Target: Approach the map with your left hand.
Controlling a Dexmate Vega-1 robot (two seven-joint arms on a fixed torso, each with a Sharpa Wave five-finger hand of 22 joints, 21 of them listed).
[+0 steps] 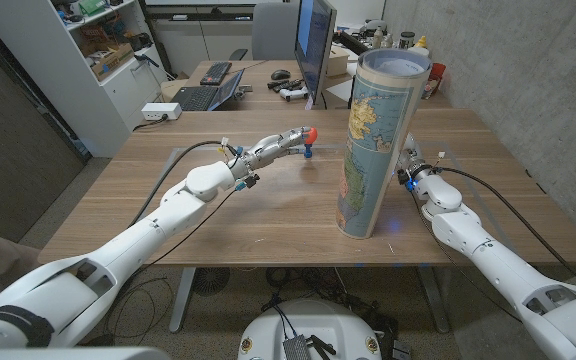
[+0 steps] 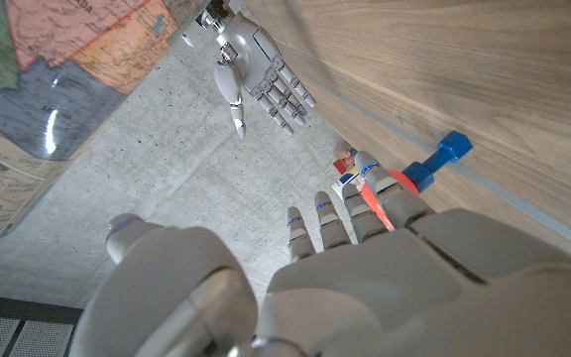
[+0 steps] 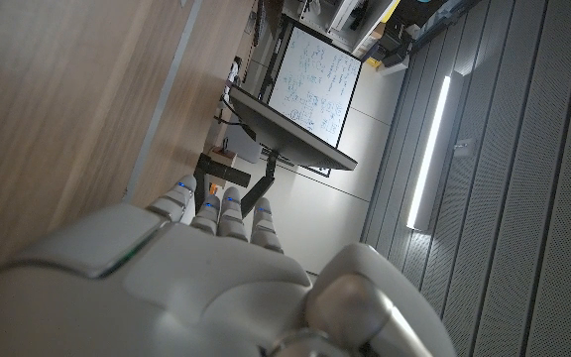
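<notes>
A rolled map (image 1: 376, 140) stands upright on the wooden worktop (image 1: 268, 215), right of centre in the head view, its long axis vertical and its open top reaching toward the upper part of the frame. The left hand (image 1: 280, 145) is stretched out over the worktop just left of centre, fingers extended and pointing toward the picture's right, straight at the map's middle height; a gap of bare wood separates the two. It holds nothing that I can make out, though red and blue parts (image 1: 310, 137) show at its fingertips, and whether these are part of the hand or a small object on the worktop I cannot tell. The right hand (image 1: 409, 168) stands close beside the map on its right, fingers apart in the left wrist view and empty, so it is the nearer one, yet the task calls for the left. The approach looks well along: the left hand needs to travel only a little further rightward, keeping level.
</notes>
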